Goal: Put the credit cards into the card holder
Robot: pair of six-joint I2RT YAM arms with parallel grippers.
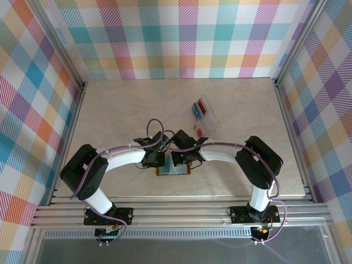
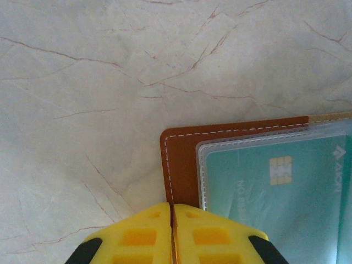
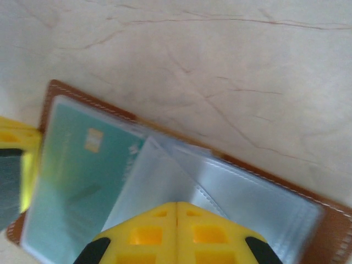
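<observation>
L hand [image 2: 172, 236]: fingers pressed together, pinching brown edge of card holder [image 2: 181, 159]. R hand [image 3: 176, 234]: closed tight on a lifted clear pocket [image 3: 165, 181]. Teal card [image 2: 275, 192], gold chip, print blurred, sits in pocket just beyond L hand. Red/blue cards [image 1: 202, 107] in clear tray [image 1: 213, 120], well beyond R hand. Beige marbled worktop [image 2: 110, 82]; plaid walls [image 1: 181, 38].

The brown leather card holder [image 1: 172, 171] lies open and flat, low in the centre of the overhead frame. White stitching edges its cover [image 2: 181, 159], and clear pockets fill the inside [image 3: 258, 203]. A teal-green card [image 2: 275, 187] with a gold chip sits in one pocket [image 3: 77, 176]; a neighbouring clear sleeve stands raised. Up and to the right, well apart, lie red cards [image 1: 204, 106] and a blue card [image 1: 195, 111].
</observation>
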